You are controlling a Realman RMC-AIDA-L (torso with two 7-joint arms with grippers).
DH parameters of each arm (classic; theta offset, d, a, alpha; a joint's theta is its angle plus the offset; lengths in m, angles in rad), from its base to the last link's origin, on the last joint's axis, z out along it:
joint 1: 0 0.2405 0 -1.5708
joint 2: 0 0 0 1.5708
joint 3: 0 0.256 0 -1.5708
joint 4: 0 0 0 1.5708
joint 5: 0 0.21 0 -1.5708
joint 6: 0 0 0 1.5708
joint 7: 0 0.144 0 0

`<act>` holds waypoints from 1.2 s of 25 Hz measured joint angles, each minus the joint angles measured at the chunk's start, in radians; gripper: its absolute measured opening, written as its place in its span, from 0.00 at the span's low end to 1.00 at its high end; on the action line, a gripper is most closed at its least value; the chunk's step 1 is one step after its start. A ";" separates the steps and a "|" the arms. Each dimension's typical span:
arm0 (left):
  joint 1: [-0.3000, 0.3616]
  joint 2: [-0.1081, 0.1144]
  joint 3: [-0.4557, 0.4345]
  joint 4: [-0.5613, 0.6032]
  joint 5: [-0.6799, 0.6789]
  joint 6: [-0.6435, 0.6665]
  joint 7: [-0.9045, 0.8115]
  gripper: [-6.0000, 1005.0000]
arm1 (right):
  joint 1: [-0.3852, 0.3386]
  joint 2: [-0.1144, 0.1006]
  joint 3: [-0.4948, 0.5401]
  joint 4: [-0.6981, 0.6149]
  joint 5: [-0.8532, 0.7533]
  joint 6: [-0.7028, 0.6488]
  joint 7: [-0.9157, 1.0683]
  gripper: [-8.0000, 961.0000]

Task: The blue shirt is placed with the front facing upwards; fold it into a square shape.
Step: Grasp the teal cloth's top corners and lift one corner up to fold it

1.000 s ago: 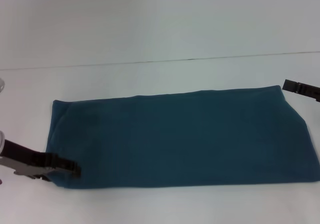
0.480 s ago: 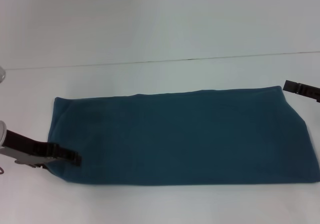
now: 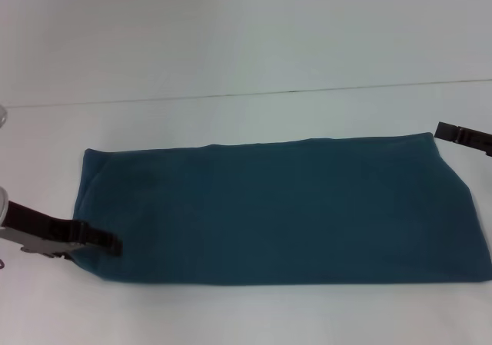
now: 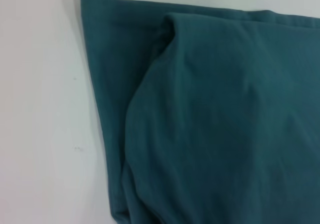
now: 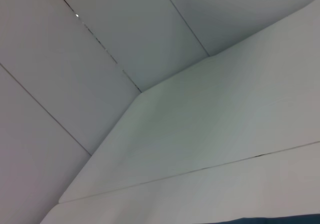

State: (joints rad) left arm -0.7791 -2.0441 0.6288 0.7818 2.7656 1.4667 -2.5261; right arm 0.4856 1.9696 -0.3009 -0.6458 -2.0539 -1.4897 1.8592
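Note:
The blue shirt (image 3: 284, 210) lies on the white table (image 3: 231, 118) as a long flat band running left to right, with no lettering showing. My left gripper (image 3: 108, 243) reaches in from the left at the shirt's near left corner. The left wrist view looks down on that end of the shirt (image 4: 215, 114), where a rumpled upper layer lies over a lower one. My right gripper (image 3: 450, 132) is just off the shirt's far right corner. In the right wrist view only a thin strip of the shirt (image 5: 280, 220) shows along one edge.
A thin seam (image 3: 292, 91) crosses the table behind the shirt. Bare white tabletop (image 3: 231, 314) runs in front of it. The right wrist view shows the tabletop (image 5: 225, 134) and pale wall panels (image 5: 75, 109).
My left gripper has moved a little toward the far side along the shirt's left end. That end of the shirt has shifted slightly the same way, and the right gripper has stayed put.

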 joint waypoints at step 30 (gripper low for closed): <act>0.033 -0.004 -0.009 0.015 -0.038 -0.061 0.013 0.03 | 0.002 0.003 -0.003 0.010 0.000 0.005 -0.006 0.57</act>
State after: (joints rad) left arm -0.7458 -2.0481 0.6200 0.7967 2.7281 1.4054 -2.5134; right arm 0.4878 1.9726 -0.3041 -0.6362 -2.0539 -1.4852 1.8532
